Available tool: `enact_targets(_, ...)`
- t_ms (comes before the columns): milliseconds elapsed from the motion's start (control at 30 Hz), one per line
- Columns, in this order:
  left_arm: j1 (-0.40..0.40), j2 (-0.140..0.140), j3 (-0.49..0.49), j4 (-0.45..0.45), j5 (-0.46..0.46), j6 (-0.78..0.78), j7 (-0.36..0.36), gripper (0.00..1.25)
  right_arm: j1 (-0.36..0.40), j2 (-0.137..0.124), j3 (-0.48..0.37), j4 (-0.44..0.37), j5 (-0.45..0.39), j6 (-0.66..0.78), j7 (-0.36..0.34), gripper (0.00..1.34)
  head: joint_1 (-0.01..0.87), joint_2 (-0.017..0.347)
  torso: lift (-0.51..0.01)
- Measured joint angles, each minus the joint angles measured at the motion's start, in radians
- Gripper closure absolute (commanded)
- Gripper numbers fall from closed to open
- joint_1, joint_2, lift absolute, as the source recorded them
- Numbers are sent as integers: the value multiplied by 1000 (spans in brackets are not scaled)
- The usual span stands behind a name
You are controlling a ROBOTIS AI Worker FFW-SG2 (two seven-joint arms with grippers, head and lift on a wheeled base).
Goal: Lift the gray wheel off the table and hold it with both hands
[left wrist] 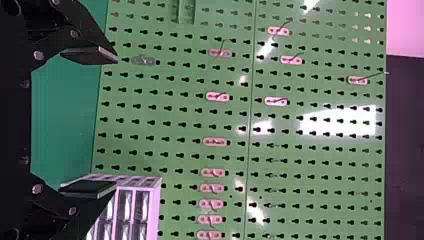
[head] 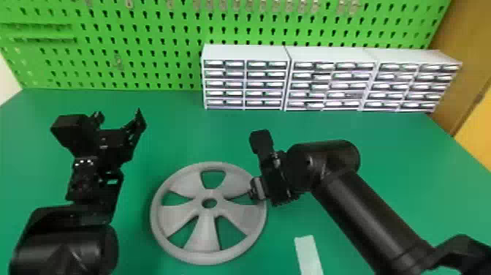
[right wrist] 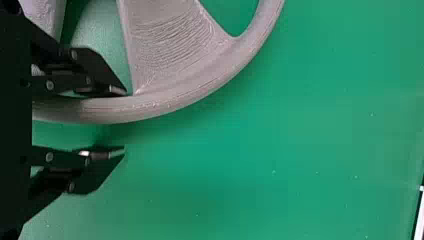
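Right claw (right wrist: 124,121) gapes, ungripping, around the gray wheel's rim (right wrist: 200,85); left claw (left wrist: 117,122) wide, empty. If we lift one-sided — we risk a tilt.

Wheel (head: 205,234): gray, five spokes, flat on green table (head: 175,137). Right end effector (head: 258,190): at wheel's right rim. Left end effector (head: 118,119): off to wheel's left, farther from the robot, fingers spread. White strip (head: 308,252): on table, nearer the robot, right of wheel. Behind: green pegboard (head: 128,58) with hooks along its top; drawer units (head: 244,53), three, side by side before it.
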Motion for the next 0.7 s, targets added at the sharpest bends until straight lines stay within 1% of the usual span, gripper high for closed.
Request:
enact_targets(100, -1, 0, 0, 0, 0, 0, 1, 369, -2, 0, -4, 0, 1, 6, -1, 1245, 711, 15, -98)
enact_targets(167, -1, 0, 0, 0, 0, 0, 1, 369, -4, 0, -8, 1, 1, 11, 0, 1282, 711, 15, -98)
enact_targets(500, -1, 0, 2, 0, -1, 0, 1, 369, -6, 0, -17, 2, 0, 18, 0, 1302, 711, 15, -98)
enact_targets(700, -3, 0, 1, 0, -2, 0, 1, 369, -23, 1, -7, 2, 5, 41, 0, 1302, 711, 15, -98)
